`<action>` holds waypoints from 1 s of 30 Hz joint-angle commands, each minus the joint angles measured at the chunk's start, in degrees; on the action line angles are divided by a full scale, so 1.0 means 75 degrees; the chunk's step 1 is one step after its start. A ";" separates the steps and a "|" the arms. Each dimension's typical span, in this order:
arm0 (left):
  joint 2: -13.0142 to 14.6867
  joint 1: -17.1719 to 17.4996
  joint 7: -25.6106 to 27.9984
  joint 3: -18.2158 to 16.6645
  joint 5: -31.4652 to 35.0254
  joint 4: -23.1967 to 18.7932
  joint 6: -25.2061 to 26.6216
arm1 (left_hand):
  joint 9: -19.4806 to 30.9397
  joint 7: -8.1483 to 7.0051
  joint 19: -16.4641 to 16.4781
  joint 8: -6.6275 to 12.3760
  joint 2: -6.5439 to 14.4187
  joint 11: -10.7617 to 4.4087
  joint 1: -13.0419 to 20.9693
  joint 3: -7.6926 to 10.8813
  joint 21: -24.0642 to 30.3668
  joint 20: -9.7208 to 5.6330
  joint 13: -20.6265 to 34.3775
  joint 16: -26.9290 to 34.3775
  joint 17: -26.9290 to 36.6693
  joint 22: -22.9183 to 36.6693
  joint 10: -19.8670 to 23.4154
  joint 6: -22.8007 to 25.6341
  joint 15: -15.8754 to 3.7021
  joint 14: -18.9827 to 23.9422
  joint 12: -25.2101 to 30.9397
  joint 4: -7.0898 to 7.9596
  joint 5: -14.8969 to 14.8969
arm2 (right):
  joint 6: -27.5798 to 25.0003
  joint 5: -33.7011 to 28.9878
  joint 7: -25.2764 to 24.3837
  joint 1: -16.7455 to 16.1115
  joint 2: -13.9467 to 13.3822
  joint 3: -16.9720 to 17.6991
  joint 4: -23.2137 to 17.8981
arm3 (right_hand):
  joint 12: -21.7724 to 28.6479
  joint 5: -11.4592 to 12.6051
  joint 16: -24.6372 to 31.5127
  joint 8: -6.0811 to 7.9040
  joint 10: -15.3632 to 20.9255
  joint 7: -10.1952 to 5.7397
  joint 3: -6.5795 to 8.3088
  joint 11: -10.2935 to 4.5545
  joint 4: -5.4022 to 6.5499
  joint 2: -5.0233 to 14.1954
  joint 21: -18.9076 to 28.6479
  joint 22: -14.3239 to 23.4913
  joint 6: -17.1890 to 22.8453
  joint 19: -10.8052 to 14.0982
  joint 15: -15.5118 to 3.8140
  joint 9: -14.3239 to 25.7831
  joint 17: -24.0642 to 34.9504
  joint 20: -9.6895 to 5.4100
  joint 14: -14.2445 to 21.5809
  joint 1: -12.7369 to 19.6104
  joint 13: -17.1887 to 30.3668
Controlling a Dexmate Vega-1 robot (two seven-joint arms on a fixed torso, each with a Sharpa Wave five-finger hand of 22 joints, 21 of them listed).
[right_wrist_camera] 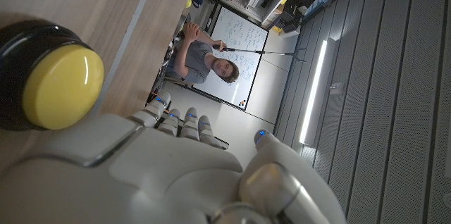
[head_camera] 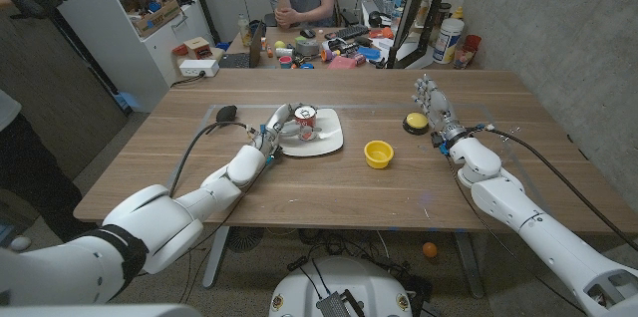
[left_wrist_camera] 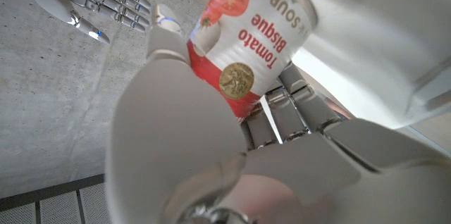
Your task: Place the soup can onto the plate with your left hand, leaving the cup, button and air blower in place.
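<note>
Looks like the set-down step: the left hand [head_camera: 270, 138] has its fingers wrapped around the soup can [head_camera: 305, 123], which stands upright over the plate's [head_camera: 330, 142] left half. Can't tell if it's touching down yet. Next move, I'd guess: settle it, then loosen the fingers. Right hand [head_camera: 436, 110] waits, fingers spread, beside the button [head_camera: 415, 122].

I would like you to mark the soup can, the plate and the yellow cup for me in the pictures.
soup can [head_camera: 305, 121]: head view, on its label side.
plate [head_camera: 330, 142]: head view, on the bare white rim nearest the cup.
yellow cup [head_camera: 378, 155]: head view, on its rim.
</note>
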 commanded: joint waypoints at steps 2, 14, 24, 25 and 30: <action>0.0404 0.0200 -0.0158 0.0060 0.0222 -0.0997 0.0459 | 0.0068 -0.0147 -0.1763 -0.0818 0.1211 0.0220 0.0267 -0.0270 -0.1071 0.0601 -0.0107 -0.0075 0.0105 0.0001 -0.2226 -0.1807 -0.0469 -0.2745 -0.0029 0.0473 0.0049 | 0.0081 0.0080 0.0097 0.0008 -0.0010 0.0039 0.0067 | 0.0041 -0.0030 0.0019 0.0057 -0.0008 0.0069 0.0038 0.0060 -0.0014 0.0255 -0.0022 0.0032 0.0017 -0.0070 0.0007 0.0028 0.0016 -0.0027 0.0015 -0.0056 0.0017; 0.0445 0.0277 -0.0299 -0.0057 0.0252 -0.1217 0.0470 | 0.0077 0.0501 -0.3144 -0.1116 0.0653 0.1117 -0.0773 -0.1056 -0.2285 0.0980 -0.0353 -0.0100 -0.0151 0.0014 -0.4840 -0.4401 0.0652 -0.5488 0.0018 0.0807 0.0449 | 0.0120 0.0111 0.0154 0.0002 -0.0032 0.0063 0.0113 | 0.0047 -0.0031 0.0023 0.0055 0.0007 0.0065 0.0035 0.0046 -0.0012 0.0252 -0.0025 0.0032 0.0014 -0.0061 0.0004 0.0028 0.0015 -0.0025 0.0035 -0.0062 0.0017; 0.0388 0.0289 -0.0463 -0.0177 0.0114 -0.1182 0.0221 | -0.0038 0.0666 -0.4563 -0.1144 0.0228 0.1816 -0.1874 -0.2266 -0.3399 0.1706 -0.0556 -0.0145 -0.0262 0.0048 -0.7265 -0.7024 0.1554 -0.7656 -0.0010 0.1365 0.1657 | 0.0114 0.0126 0.0201 0.0035 -0.0031 0.0053 0.0133 | 0.0052 -0.0032 0.0027 0.0057 0.0025 0.0064 0.0030 0.0053 -0.0013 0.0246 -0.0020 0.0031 0.0019 -0.0036 0.0005 0.0028 0.0014 -0.0019 0.0060 -0.0066 0.0017; 0.0384 0.0300 -0.0486 -0.0196 0.0085 -0.1197 0.0214 | -0.0041 0.0684 -0.4744 -0.1144 0.0234 0.1885 -0.1927 -0.2337 -0.3466 0.1760 -0.0561 -0.0150 -0.0260 0.0051 -0.7453 -0.7198 0.1603 -0.7836 -0.0010 0.1402 0.1733 | 0.0112 0.0122 0.0196 0.0034 -0.0034 0.0054 0.0131 | 0.0052 -0.0032 0.0028 0.0058 0.0026 0.0068 0.0030 0.0057 -0.0013 0.0247 -0.0019 0.0031 0.0021 -0.0033 0.0008 0.0028 0.0014 -0.0015 0.0062 -0.0066 0.0017; 0.0447 0.0380 -0.0409 -0.0264 0.0132 -0.1436 0.0290 | -0.0043 0.0709 -0.5000 -0.1121 0.0228 0.1913 -0.2028 -0.2458 -0.3534 0.1850 -0.0564 -0.0146 -0.0256 0.0057 -0.7671 -0.7377 0.1661 -0.8087 0.0006 0.1464 0.1828 | 0.0128 0.0125 0.0220 0.0039 -0.0040 0.0055 0.0140 | 0.0052 -0.0033 0.0025 0.0059 0.0030 0.0075 0.0028 0.0054 -0.0011 0.0245 -0.0022 0.0031 0.0024 -0.0033 0.0012 0.0028 0.0015 -0.0015 0.0063 -0.0071 0.0017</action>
